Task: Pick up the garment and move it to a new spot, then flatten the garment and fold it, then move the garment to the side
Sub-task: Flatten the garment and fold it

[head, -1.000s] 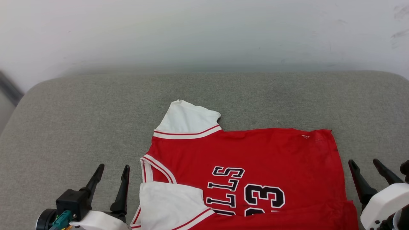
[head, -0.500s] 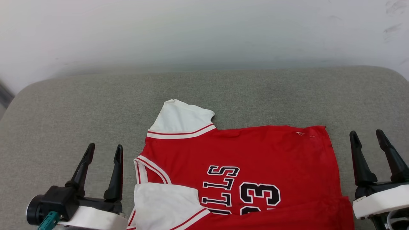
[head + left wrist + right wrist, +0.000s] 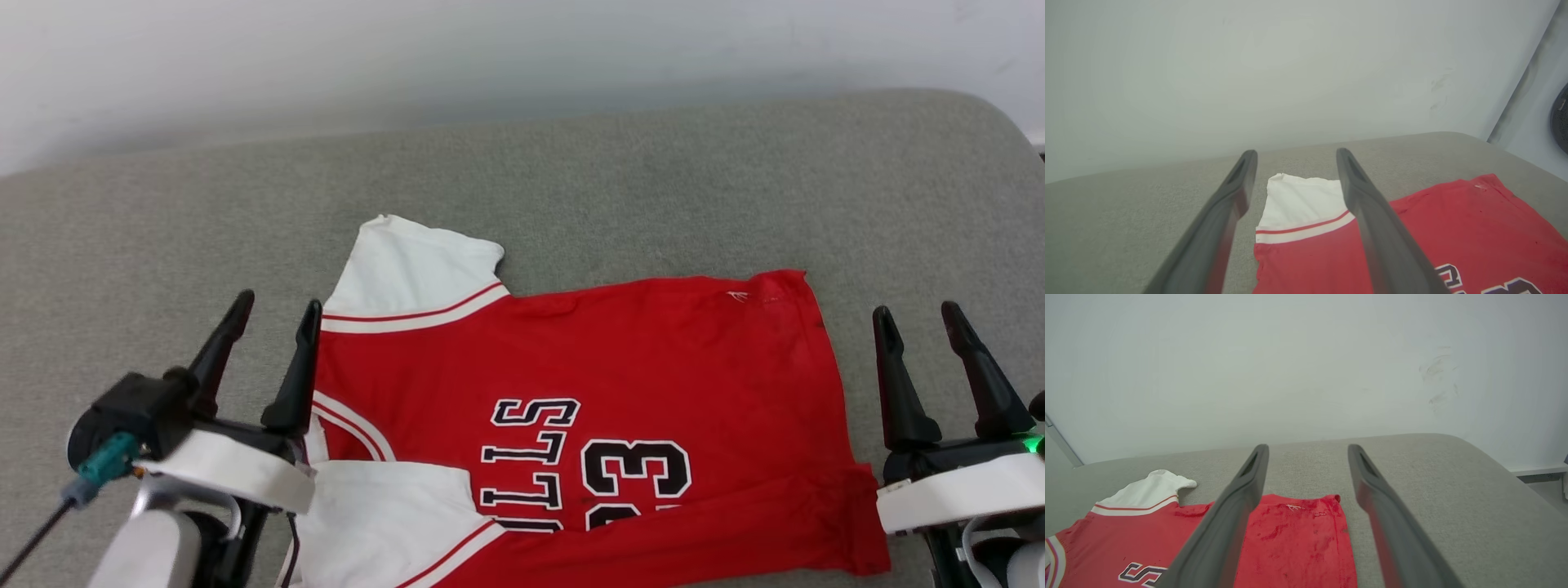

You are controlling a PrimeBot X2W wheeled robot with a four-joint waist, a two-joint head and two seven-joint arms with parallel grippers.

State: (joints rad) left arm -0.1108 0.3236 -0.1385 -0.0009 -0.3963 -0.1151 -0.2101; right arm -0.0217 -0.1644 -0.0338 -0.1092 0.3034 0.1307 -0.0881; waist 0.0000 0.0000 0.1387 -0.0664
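Flanking the flattened shirt (image 3: 620, 367), left claw (image 3: 278, 302) and right claw (image 3: 914, 310) gape empty; folding and the side move seem left.

A: Where does the garment (image 3: 620, 367) lie?

B: Flat on the grey cushion (image 3: 653, 180), well apart from its back edge, with the printed side up. The collar is at the left and the hem at the right. One white sleeve points toward the back edge.

A: And the grippers?

B: The left gripper (image 3: 278, 302) stands at the collar side with its fingers spread and nothing between them. It does not touch the cloth. The right gripper (image 3: 914, 310) is just beside the hem, also spread and clear of the cloth.
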